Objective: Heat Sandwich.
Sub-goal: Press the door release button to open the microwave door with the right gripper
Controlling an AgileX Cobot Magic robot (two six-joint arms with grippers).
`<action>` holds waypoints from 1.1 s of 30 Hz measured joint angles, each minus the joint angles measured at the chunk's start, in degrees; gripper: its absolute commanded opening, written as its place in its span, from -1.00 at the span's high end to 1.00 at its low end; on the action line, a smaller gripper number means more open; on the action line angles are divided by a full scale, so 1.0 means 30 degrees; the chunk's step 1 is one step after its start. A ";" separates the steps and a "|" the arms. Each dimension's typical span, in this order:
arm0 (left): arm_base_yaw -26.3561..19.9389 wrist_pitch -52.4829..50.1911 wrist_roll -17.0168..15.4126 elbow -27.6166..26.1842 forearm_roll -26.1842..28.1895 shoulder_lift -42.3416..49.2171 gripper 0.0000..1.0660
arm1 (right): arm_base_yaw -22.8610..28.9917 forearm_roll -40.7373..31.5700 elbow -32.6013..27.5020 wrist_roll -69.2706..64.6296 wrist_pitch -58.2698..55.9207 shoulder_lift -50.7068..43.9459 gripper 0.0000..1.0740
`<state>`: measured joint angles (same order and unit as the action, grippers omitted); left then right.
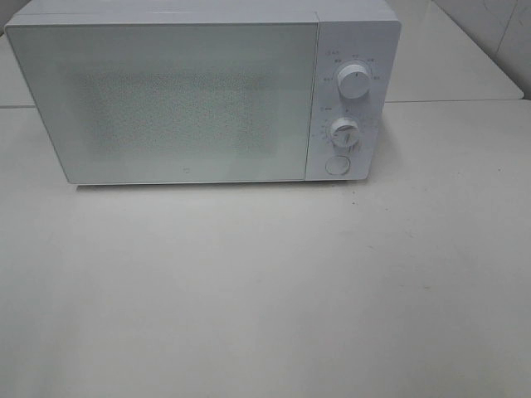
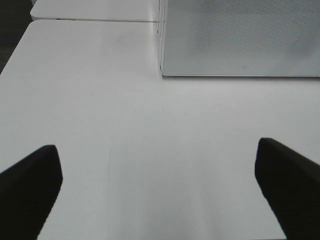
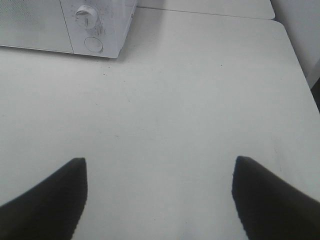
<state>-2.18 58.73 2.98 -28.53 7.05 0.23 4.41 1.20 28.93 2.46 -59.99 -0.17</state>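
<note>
Left gripper (image 2: 157, 147) and right gripper (image 3: 160, 161) both released above our white table (image 1: 265, 315), microwave (image 1: 191, 99) shut.

Our left gripper's dark fingers (image 2: 30, 190) stand far apart with only tabletop between them, facing the microwave's left front corner; our right gripper is spread the same way, gripping nothing, out in front of the control-panel end. We see the microwave at the far side of the table, its door (image 1: 166, 104) closed (the speckled pane lets us make out nothing inside). Right of the door sit an upper knob (image 1: 355, 84), a lower knob (image 1: 343, 132) and a round button (image 1: 337, 165) beneath them. We cannot tell where the sandwich is: none of our views shows it.
</note>
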 measured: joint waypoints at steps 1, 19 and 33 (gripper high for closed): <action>0.0000 0.0000 0.0000 0.0000 0.0000 0.0000 -0.94 | 0.0000 0.0000 0.0000 0.0000 0.0000 0.0000 -0.42; 0.0000 0.0000 0.0000 0.0000 0.0000 0.0000 -0.94 | 0.0000 -0.0019 0.0726 -0.0057 0.4259 0.4068 -0.42; 0.0000 0.0000 0.0000 0.0000 0.0000 0.0000 -0.94 | 0.0000 -0.0019 0.0726 -0.0325 1.0199 0.8652 -0.42</action>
<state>-2.18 58.73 2.98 -28.53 7.05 0.23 4.41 1.15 31.11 1.49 -29.39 25.78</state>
